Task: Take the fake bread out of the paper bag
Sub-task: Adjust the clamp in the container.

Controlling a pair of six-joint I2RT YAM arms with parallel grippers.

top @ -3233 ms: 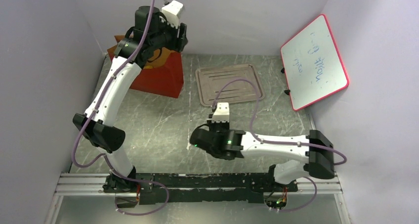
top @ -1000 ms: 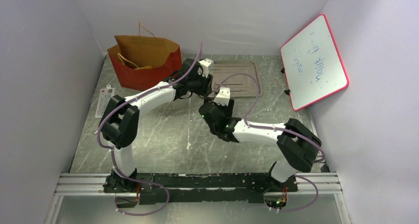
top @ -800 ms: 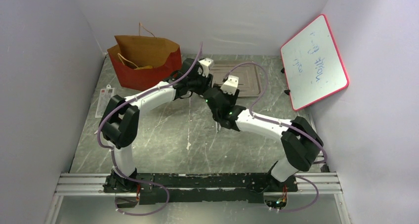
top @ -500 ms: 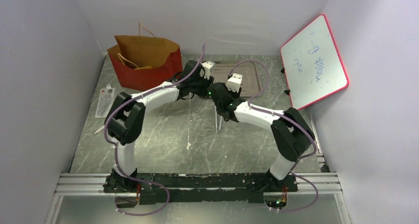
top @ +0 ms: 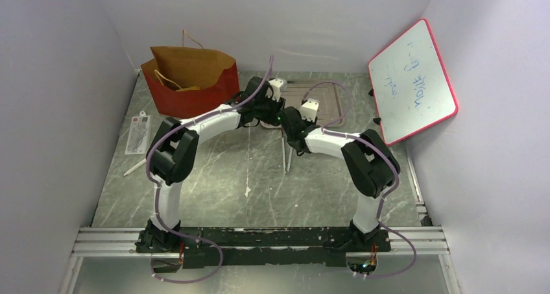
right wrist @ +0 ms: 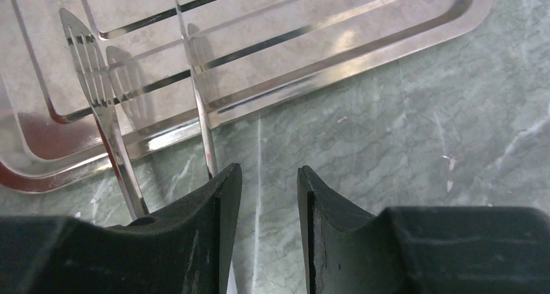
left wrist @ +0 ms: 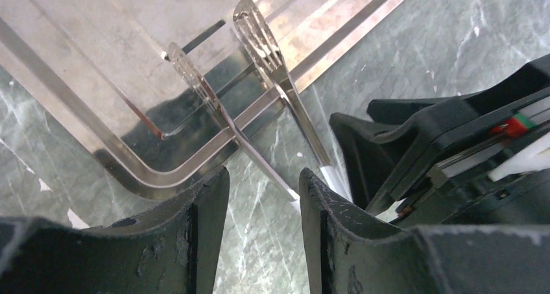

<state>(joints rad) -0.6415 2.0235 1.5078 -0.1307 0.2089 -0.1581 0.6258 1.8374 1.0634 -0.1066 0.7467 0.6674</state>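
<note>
Left hand (left wrist: 263, 177), up over the bag (top: 194, 100) three seconds ago, now hangs low at the near corner of the tray (right wrist: 311, 8), fingers a little apart and gripping nothing. Right hand (right wrist: 269, 174) has swung in from the middle of the worktop (top: 220, 177) to just beside it, fingers likewise parted and empty. Tongs (left wrist: 259, 37) lie below both, arms crossing the tray's rim. Bag stands open at far left; bread cannot be made out inside.

Top cam high at rear, down-facing; L+R wrist cams close-up, both on tray (left wrist: 78, 67) corner.
</note>
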